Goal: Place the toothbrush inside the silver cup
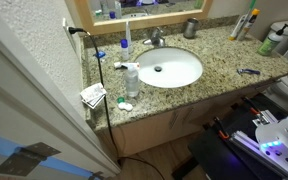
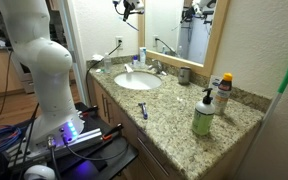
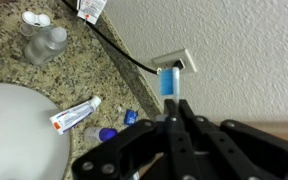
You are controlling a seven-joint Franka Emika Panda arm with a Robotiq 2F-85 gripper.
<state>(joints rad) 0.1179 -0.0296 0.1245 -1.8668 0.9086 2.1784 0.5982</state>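
Claw (image 3: 174, 112), pinched narrow on what looks like the blue toothbrush (image 3: 169, 84), hangs high by the wall over the tabletop (image 2: 169, 102). As I judge it, the next move is to carry it across the sink (image 2: 136, 82), staying above the faucet (image 2: 156, 68), to the cup (image 2: 185, 75), which stands upright just beyond, by the mirror. Centre over the rim, keep the toothbrush near vertical, and lower until its end is inside. Only then let go, since a small cup likely tips easily.

Exterior views: above the sink (image 1: 169, 68), and along the surface (image 2: 179, 105); my wrist view, behind the gripper (image 3: 173, 105), close over both.
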